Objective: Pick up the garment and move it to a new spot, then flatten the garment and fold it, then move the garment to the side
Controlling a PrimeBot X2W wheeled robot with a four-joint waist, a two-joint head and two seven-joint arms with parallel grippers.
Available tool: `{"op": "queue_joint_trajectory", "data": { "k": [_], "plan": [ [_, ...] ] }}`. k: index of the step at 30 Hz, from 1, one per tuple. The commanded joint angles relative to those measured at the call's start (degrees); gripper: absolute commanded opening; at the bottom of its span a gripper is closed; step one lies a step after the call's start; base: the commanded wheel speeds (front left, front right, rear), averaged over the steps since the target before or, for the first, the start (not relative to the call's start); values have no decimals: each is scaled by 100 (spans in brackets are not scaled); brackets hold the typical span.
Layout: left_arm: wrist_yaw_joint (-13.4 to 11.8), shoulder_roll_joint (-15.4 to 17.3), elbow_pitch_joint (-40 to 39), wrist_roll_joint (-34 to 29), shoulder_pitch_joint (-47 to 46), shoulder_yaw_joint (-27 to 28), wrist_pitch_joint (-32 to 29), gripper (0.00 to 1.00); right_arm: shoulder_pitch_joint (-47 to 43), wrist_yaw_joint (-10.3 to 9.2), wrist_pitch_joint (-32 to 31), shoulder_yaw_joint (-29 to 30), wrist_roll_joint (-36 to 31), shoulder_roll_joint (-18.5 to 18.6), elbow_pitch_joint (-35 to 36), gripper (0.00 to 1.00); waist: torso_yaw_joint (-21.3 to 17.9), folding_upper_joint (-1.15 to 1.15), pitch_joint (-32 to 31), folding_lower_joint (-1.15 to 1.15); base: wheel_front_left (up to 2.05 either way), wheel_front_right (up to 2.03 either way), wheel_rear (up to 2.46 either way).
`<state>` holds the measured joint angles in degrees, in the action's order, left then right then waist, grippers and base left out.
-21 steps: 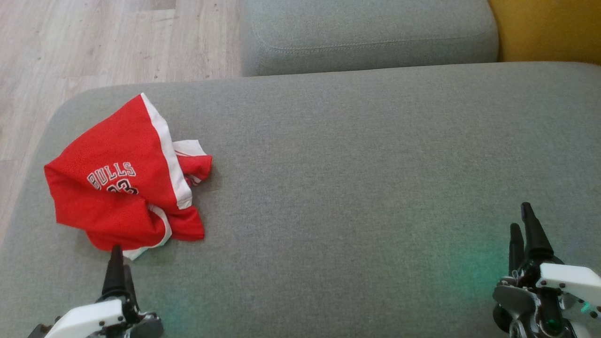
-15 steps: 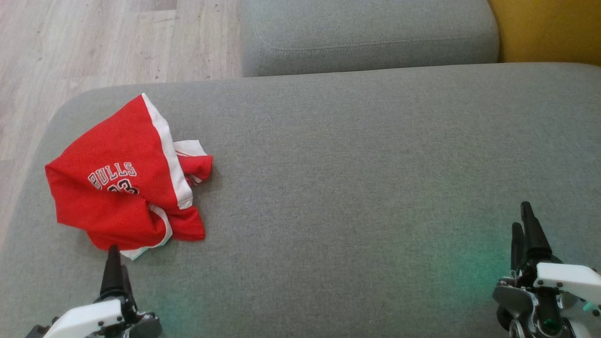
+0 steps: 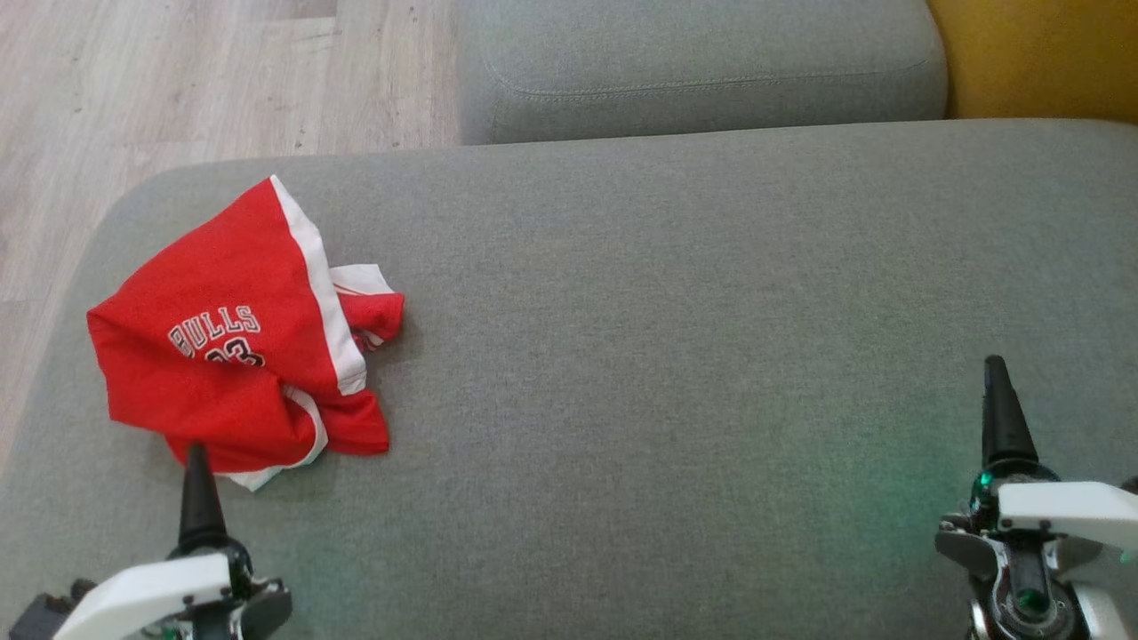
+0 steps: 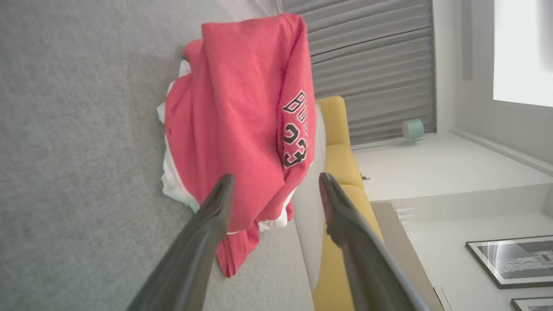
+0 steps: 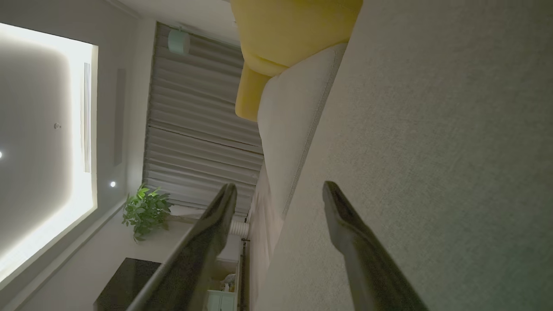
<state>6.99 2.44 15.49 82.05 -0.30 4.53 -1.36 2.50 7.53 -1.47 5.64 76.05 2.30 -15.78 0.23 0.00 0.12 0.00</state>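
A crumpled red garment (image 3: pixel 231 356) with white trim and "BULLS" lettering lies on the left part of the grey sofa seat (image 3: pixel 676 320). My left gripper (image 3: pixel 194 453) hovers just in front of the garment's near edge, seen edge-on. In the left wrist view the garment (image 4: pixel 242 103) lies ahead of the left gripper (image 4: pixel 276 177), whose fingers stand apart and hold nothing. My right gripper (image 3: pixel 994 364) is far off at the lower right over bare seat. In the right wrist view the right gripper (image 5: pixel 280 185) is open and empty.
The seat's rounded left edge drops to a pale wooden floor (image 3: pixel 178 80). A grey back cushion (image 3: pixel 702 62) runs along the far side, with a yellow cushion (image 3: pixel 1040 53) at the far right. Bare seat stretches from the garment to the right gripper.
Both grippers have turned at the wrist, so each now shows as a single finger in the head view. The left tip shifted slightly left; the right tip reached a little farther forward. The garment has not moved.
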Motion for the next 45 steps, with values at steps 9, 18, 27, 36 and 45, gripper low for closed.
{"op": "queue_joint_trajectory", "data": {
  "k": [9, 18, 27, 36, 45],
  "plan": [
    [-355, 25, -850, -1277, -231, -48, 210, 100, 225, -1, 230, -232, -1273, 32, 598, 100, -9, 0, 22, 0, 0, 0, 0],
    [-600, 27, -1097, -2542, -260, -495, 363, 100, 205, -2, 382, -461, -2383, 35, 853, 100, -18, 0, 25, 0, 0, 0, 0],
    [-761, 153, -1274, -3553, -327, -944, 516, 100, 185, -2, 534, -667, -3226, 38, 915, 100, -28, 0, 19, 0, 0, 0, 0],
    [-989, 320, -1353, -4157, -395, -1351, 669, 100, 179, -2, 686, -841, -3986, 40, 1004, 100, -67, 0, 24, 0, 0, 0, 0],
    [-1112, 519, -1314, -4905, -581, -1778, 822, 100, 178, -3, 838, -928, -4740, 43, 1128, 100, -79, 0, 52, 0, 0, 0, 0]
  ]
}}
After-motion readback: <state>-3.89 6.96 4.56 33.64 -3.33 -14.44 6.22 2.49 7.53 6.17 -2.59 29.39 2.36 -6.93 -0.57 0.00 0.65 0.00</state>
